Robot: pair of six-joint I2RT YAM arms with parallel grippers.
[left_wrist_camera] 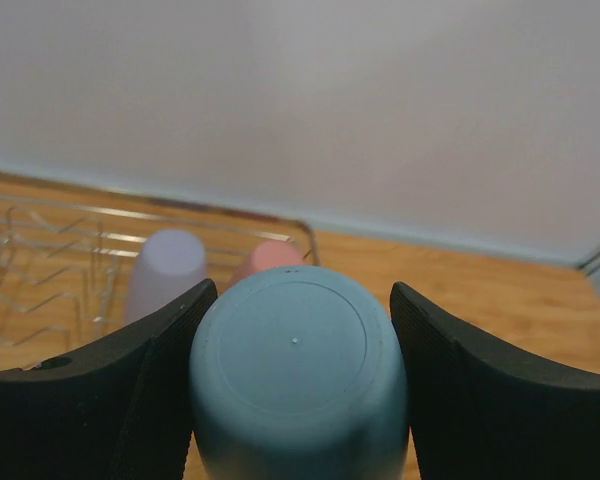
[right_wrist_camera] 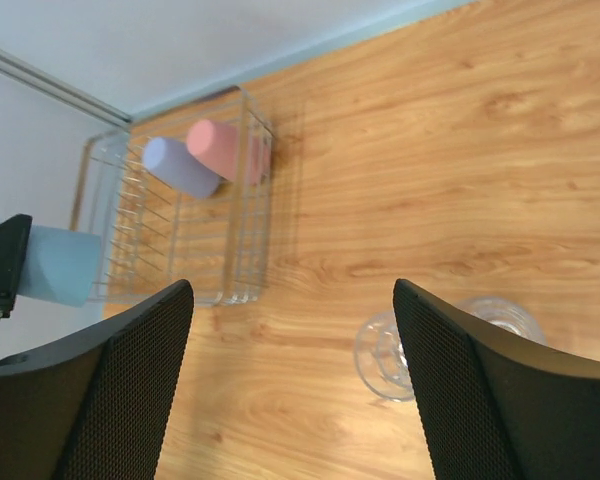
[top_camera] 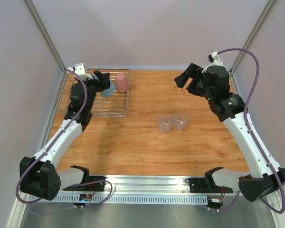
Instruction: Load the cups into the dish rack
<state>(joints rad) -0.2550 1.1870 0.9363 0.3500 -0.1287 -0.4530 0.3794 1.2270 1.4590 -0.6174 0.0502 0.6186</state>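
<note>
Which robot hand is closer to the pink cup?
Left. The left gripper, holding the blue cup, is just beside the pink cup; the right gripper is far across the table.

No text, label, brand, number or sign is showing legibly in any of the three views. The base of the blue cup [left_wrist_camera: 295, 350], sitting closest to the left wrist camera, is showing only a plain surface with a tiny centre dot.
</note>
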